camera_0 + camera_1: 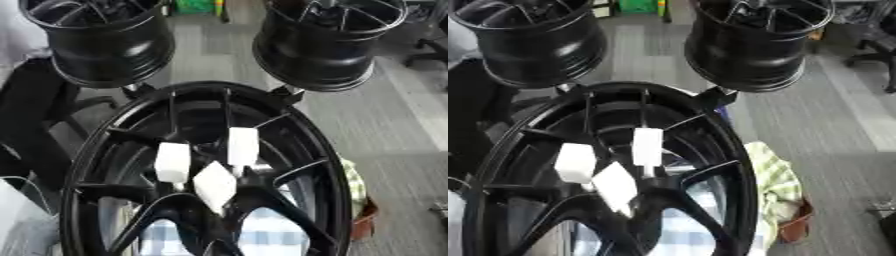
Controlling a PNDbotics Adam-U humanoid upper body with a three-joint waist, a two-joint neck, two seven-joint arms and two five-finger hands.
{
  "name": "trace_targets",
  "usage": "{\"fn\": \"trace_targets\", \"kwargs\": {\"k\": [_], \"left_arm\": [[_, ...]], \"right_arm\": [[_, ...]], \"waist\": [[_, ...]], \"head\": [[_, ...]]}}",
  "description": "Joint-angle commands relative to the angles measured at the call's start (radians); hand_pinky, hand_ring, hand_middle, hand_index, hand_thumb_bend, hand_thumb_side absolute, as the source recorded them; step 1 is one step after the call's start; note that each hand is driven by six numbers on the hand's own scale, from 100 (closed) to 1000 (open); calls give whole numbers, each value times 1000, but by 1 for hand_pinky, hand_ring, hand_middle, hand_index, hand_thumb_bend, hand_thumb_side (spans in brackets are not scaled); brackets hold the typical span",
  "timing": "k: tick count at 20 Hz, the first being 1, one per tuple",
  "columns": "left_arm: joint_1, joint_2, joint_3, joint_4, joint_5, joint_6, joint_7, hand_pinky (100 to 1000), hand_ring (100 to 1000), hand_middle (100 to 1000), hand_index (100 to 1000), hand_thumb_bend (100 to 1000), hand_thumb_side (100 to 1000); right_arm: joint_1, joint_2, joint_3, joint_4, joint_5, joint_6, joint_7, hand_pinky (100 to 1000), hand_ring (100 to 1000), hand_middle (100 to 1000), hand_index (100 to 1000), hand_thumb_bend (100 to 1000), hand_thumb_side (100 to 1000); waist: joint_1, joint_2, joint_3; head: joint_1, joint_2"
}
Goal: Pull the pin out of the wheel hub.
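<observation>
1. The wheel hub, a large black spoked rim, is seen filling the lower middle of both eye views
2. Three white blocks are seated at its centre; which one is the pin cannot be told
3. Two black rims are seen standing behind it
4. No robot hand is shown, so neither hand's state can be told

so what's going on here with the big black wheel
Nothing is being handled right now: no robot hand shows in either view. A large black wheel hub stands close to the camera, with three white blocky pins clustered at its centre where the spokes meet, all apparently still in place. Two more black wheels sit behind it, upper left and upper right. A checked cloth lies to the right of the big wheel.
</observation>
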Motion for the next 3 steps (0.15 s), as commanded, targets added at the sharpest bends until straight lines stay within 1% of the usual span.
{"fn": "trace_targets", "kwargs": {"k": [1,2,3], "left_arm": [[-6,34,10,-17,-5,-4,1,761,850,720,871,308,752],[-6,34,10,-17,-5,-5,1,761,850,720,871,309,751],[-6,34,10,-17,-5,-5,1,761,850,720,871,309,751]], "right_arm": [[35,-81,1,-152,-104,-24,-5,851,834,812,857,167,499],[60,-91,1,-201,-141,-29,-7,854,835,812,856,100,537],[88,-99,-1,-254,-181,-33,-12,855,835,810,855,100,550]], "waist": [[-3,-21,2],[-3,-21,3],[-3,-21,3]], "head": [[4,-1],[4,-3],[3,-4]]}}
